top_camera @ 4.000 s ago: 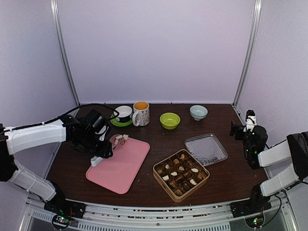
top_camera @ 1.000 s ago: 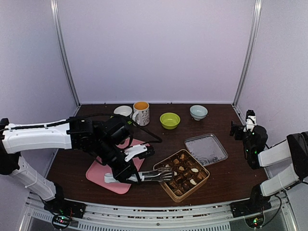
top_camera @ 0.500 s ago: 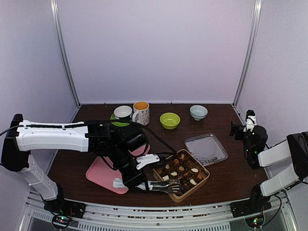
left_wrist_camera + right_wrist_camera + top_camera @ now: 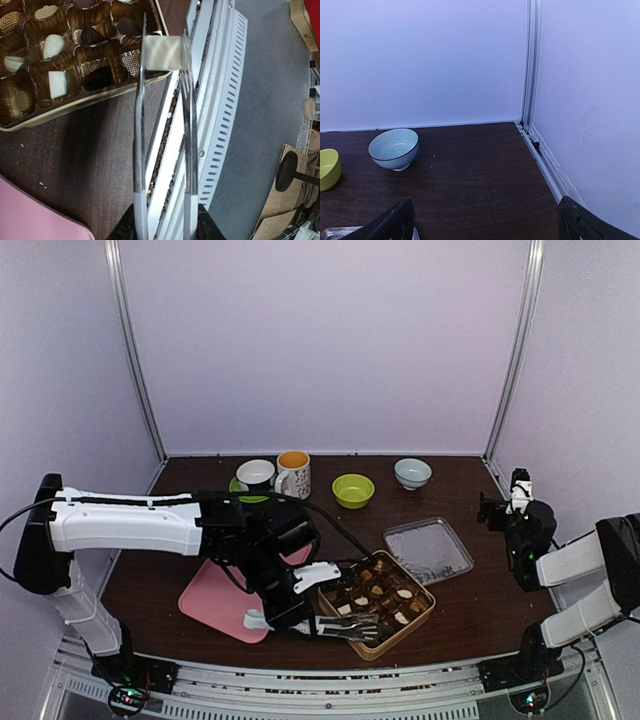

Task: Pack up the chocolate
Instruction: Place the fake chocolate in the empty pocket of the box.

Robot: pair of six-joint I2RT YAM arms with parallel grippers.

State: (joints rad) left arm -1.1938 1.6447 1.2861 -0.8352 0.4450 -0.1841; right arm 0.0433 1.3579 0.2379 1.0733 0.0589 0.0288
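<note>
Starting on the left, the pink board (image 4: 213,602) is lying near the surface's front edge. My left arm is reaching across it toward the chocolate box (image 4: 405,632). The left gripper (image 4: 164,231) is squeezing the tongs (image 4: 138,150) with its jaws partly closed on the handles. That pressure is what is bringing the two metal blades together.

The blades are pinching one cream-white square piece (image 4: 161,54) by its flat sides and holding it level over the box's near edge. I am using the tongs because the plastic cups look too narrow for the jaws themselves. The rest of the chocolate (image 4: 52,46) is sitting in those cups. I am judging that this piece is heading for a dark cup (image 4: 98,78) by the near corner, though I cannot tell whether that cup is empty.

Further right, the clear lid (image 4: 428,550) is waiting beside the box. The blue bowl (image 4: 394,148) is sitting at the back. My right gripper (image 4: 485,210) is idling at the far right with its jaws spread wide, well clear of the work.
</note>
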